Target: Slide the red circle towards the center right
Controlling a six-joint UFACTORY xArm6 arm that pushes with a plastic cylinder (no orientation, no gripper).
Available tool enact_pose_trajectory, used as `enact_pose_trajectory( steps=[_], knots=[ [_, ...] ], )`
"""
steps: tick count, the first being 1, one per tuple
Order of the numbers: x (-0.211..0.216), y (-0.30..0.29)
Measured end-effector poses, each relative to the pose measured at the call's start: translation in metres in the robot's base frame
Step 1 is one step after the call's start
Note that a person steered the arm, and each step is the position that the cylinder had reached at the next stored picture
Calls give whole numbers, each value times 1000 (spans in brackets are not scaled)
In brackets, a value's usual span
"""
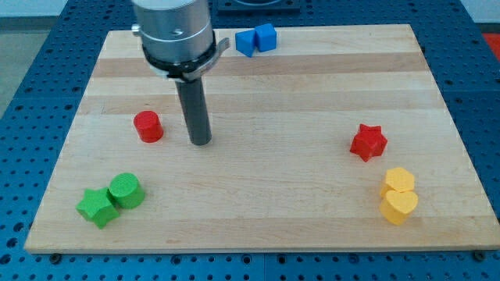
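The red circle [148, 126] stands on the wooden board [258, 195] at the view's left, about mid-height. My tip [201, 143] rests on the board just to the right of it, a short gap apart, not touching. A red star [368, 142] lies at the view's centre right.
Two blue blocks [256, 39] sit together at the view's top centre. A green star [97, 207] and a green circle [126, 190] touch at the bottom left. Two yellow blocks, one [399, 180] above a heart [399, 207], sit at the bottom right.
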State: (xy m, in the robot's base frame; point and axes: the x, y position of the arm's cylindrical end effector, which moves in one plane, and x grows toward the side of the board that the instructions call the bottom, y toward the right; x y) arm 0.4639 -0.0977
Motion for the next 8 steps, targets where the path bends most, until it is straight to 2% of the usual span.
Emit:
enact_pose_trajectory(
  steps=[4, 6, 8],
  knots=[
    [4, -153],
    [-22, -160],
    [-23, -148]
  ],
)
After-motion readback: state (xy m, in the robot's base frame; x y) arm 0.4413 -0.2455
